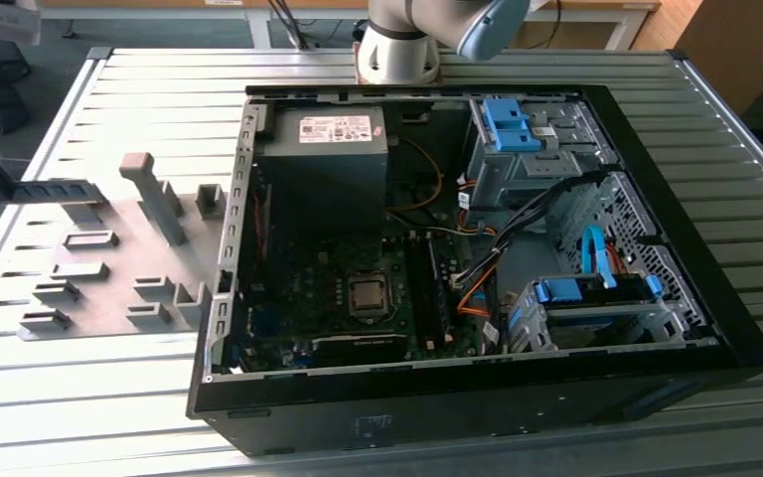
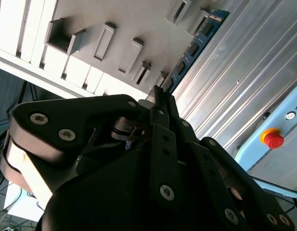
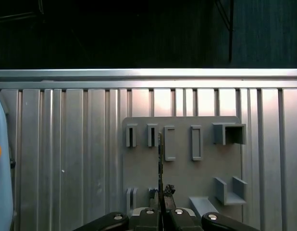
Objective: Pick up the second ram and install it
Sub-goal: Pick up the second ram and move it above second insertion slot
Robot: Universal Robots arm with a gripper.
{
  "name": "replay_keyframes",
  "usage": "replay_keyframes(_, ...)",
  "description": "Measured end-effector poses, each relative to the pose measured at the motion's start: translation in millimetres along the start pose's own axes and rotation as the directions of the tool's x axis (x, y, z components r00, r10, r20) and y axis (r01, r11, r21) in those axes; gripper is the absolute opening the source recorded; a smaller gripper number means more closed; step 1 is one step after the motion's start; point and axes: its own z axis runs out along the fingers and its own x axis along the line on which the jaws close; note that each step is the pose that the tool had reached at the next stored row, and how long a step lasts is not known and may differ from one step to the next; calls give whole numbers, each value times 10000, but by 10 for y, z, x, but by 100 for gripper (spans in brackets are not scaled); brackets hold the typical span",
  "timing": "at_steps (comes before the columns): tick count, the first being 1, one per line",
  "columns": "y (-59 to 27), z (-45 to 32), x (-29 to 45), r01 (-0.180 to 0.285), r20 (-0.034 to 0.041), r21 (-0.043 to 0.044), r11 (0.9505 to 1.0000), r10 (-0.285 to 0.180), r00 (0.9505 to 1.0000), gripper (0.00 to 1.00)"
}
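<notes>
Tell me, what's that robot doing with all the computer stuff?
The robot arm's gripper is pinching the second ram, a thin blue-green memory stick, by one end. The stick is over at the grey tray with the little blocks, on the exterior view's left. The open computer case sits beside the tray on the metal table. The stick has not gone into the computer yet.

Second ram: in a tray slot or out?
Out: the second ram juts from the jaws of the gripper, clear of the grey tray slots.
</notes>
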Motion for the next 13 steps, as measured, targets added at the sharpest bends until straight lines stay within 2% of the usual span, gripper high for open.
replay_keyframes(13,6,-200,-8,-1,-1,1,10000,1,10000,14)
